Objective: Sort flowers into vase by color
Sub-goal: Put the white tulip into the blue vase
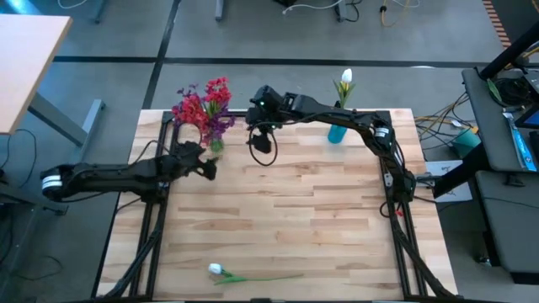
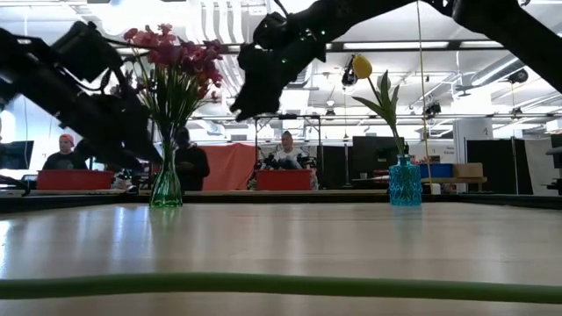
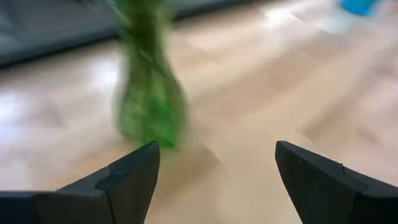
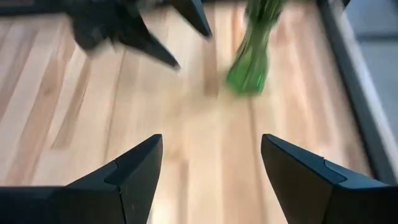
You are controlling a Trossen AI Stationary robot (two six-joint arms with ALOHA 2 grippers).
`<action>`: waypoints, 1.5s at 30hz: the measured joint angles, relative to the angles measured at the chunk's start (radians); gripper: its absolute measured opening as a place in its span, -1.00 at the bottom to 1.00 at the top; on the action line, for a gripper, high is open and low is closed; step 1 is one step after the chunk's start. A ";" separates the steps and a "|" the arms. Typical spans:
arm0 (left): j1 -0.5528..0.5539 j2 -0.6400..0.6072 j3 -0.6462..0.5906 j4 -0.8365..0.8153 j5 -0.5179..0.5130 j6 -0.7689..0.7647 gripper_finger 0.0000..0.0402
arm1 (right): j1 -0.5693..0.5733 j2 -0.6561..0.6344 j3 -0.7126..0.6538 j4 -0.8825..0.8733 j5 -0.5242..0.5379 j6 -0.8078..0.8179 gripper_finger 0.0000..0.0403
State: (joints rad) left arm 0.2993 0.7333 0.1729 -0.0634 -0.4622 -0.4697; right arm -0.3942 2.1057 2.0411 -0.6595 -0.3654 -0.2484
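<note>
While both grippers, left [image 1: 205, 166] and right [image 1: 261, 145], stood open and empty near the green vase [image 1: 216, 144] (upper left of the high view), a careless sweep could have toppled it. The white flower [image 1: 216, 270] lay at bottom centre, well apart.

You're working in a big open robotics lab or workshop hall. Beyond the wooden table [image 2: 290, 246] you see strip ceiling lights [image 2: 395, 46], exposed ducts, monitors and people [image 2: 190, 160] seated at further stations with red panels [image 2: 74, 179]. From above, you see grey concrete floor, loose cables [image 1: 438, 118], another desk [image 1: 25, 59] and an equipment bench [image 1: 514, 143].
</note>
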 joint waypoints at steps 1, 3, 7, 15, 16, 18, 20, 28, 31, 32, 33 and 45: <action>0.000 -0.029 0.015 -0.057 0.057 -0.024 0.51 | 0.003 0.000 0.000 -0.033 0.000 0.004 0.32; 0.000 -0.075 0.046 -0.165 0.150 -0.074 0.51 | 0.008 -0.002 0.000 -0.099 0.000 0.015 0.32; 0.000 -0.128 0.123 -0.340 0.185 -0.111 0.51 | 0.020 -0.012 0.000 -0.235 0.000 0.048 0.32; -0.016 -0.163 0.300 -0.490 0.212 -0.035 0.50 | 0.072 -0.035 0.000 -0.405 -0.001 0.082 0.32; -0.019 -0.163 0.316 -0.512 0.214 -0.031 0.50 | 0.079 -0.038 0.000 -0.416 -0.001 0.085 0.32; -0.022 -0.164 0.350 -0.570 0.227 -0.029 0.50 | 0.092 -0.046 0.000 -0.454 0.000 0.094 0.32; -0.026 -0.165 0.388 -0.634 0.263 -0.043 0.50 | 0.105 -0.060 0.000 -0.510 -0.001 0.109 0.32; -0.093 -0.168 0.611 -0.973 0.439 -0.255 0.50 | 0.215 -0.120 -0.013 -0.622 0.033 0.205 0.30; -0.171 -0.173 0.671 -1.086 0.439 -0.316 0.50 | 0.310 -0.128 -0.032 -0.613 0.151 0.212 0.27; -0.200 -0.177 0.683 -1.090 0.438 -0.332 0.50 | 0.342 -0.128 -0.042 -0.610 0.188 0.221 0.26; -0.232 -0.181 0.689 -1.078 0.433 -0.343 0.50 | 0.374 -0.128 -0.054 -0.599 0.207 0.232 0.25; -0.775 -0.087 0.541 -0.546 0.213 -0.380 0.46 | 0.671 -0.128 -0.267 -0.101 0.336 0.449 0.24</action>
State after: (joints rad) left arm -0.4753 0.6464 0.7134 -0.6098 -0.2490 -0.8493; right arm 0.2765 1.9775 1.7741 -0.7601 -0.0298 0.2004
